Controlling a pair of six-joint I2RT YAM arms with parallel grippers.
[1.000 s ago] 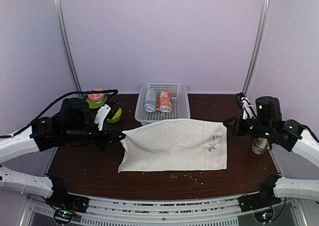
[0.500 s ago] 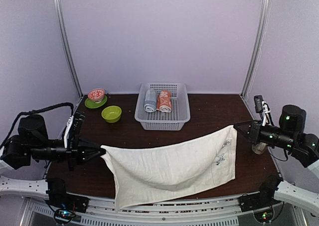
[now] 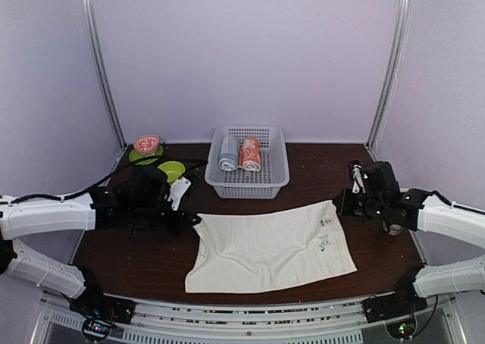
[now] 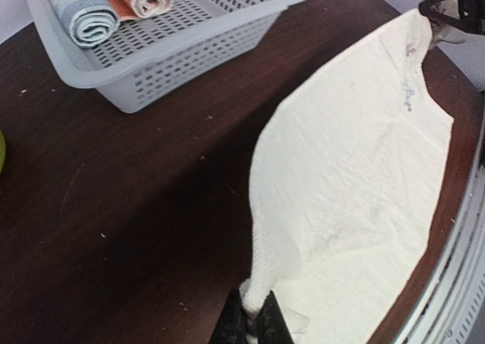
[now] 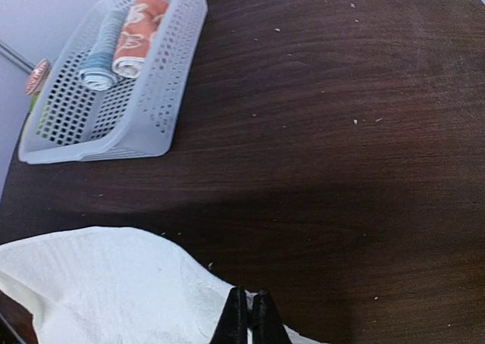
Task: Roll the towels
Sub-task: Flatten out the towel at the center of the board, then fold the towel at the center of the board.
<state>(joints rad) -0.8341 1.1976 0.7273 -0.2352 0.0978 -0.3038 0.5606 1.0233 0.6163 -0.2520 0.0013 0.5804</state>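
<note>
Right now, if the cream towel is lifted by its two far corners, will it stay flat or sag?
Probably sag: the cream towel folds and bunches where the left jaws pinch its corner, so it looks floppy. It seems thin and light, hanging in soft wrinkles from its raised far edge. Likely no rolling or tipping; it is held up by both grippers.

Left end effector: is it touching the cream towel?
Touching. The left wrist view shows the left end effector pinched shut on a corner of the cream towel, cloth bunched in its grip.
</note>
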